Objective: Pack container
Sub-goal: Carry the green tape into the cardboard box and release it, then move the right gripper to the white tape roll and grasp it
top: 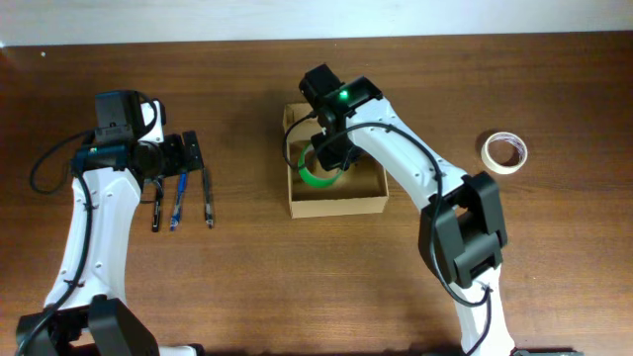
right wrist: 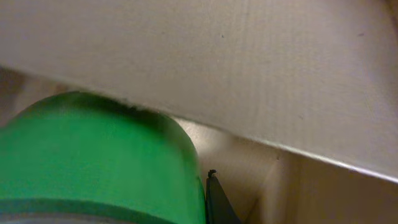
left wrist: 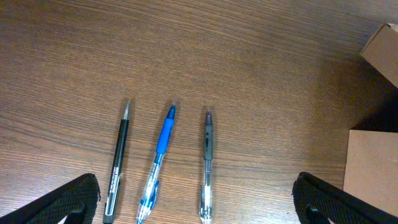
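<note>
The tan cardboard container (top: 368, 201) stands open at the table's middle, its flap lid at the back. A green tape roll (top: 318, 178) is inside its left half. My right gripper (top: 331, 150) reaches down into the container and is shut on the green roll (right wrist: 93, 155); one dark finger (right wrist: 217, 202) presses against the roll's side, and the cardboard wall (right wrist: 249, 74) fills the view above. My left gripper (top: 188, 153) is open and empty, its fingers spread wide (left wrist: 199, 208) over three pens. The container's corner also shows in the left wrist view (left wrist: 373, 168).
A black pen (top: 158, 205), a blue pen (top: 178, 201) and a clear grey pen (top: 208, 198) lie side by side left of the container; they also show in the left wrist view (left wrist: 158, 162). A white tape roll (top: 504, 151) lies at the far right.
</note>
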Controlling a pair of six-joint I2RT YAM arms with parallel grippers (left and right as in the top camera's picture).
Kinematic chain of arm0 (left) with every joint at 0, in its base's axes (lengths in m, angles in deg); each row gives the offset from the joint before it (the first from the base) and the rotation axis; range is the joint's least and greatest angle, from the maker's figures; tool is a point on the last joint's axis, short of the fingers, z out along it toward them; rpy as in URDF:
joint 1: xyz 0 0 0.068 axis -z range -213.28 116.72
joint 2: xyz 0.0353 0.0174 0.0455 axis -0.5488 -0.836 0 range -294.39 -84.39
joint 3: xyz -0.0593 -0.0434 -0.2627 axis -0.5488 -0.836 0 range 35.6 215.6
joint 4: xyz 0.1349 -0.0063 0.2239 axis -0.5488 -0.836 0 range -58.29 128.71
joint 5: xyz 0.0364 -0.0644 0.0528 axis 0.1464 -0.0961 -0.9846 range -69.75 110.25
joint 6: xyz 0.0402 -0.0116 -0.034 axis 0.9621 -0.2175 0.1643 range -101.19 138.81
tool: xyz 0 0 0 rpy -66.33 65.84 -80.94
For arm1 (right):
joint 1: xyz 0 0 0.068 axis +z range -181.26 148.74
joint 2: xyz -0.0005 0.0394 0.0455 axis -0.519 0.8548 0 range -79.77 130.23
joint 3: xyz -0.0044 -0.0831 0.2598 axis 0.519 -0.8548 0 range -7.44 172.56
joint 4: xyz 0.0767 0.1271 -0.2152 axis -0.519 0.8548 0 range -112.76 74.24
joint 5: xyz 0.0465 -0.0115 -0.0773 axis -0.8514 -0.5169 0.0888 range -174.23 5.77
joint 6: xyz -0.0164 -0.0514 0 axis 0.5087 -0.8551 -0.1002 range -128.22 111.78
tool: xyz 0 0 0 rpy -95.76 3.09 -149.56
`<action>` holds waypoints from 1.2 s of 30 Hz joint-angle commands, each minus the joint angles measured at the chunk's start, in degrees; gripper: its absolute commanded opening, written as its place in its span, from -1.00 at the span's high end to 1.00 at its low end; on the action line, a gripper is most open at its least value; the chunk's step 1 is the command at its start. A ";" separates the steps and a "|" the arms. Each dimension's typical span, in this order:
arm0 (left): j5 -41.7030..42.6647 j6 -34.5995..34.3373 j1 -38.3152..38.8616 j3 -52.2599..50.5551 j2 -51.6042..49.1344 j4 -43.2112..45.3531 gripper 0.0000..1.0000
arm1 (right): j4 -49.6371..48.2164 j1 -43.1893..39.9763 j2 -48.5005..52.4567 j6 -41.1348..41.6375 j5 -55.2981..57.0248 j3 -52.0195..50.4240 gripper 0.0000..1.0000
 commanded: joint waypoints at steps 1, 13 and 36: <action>-0.59 0.94 -0.20 1.01 -0.37 -0.02 -0.99 | -0.74 0.52 1.18 0.83 -1.64 -0.13 0.92; -0.59 0.94 -0.20 1.01 -0.37 -0.02 -0.99 | -2.43 0.83 2.91 1.90 -2.82 -0.13 0.71; -0.59 0.94 -0.20 1.01 -0.37 -0.04 -0.99 | 21.00 -24.00 -22.73 13.53 16.68 25.11 -0.28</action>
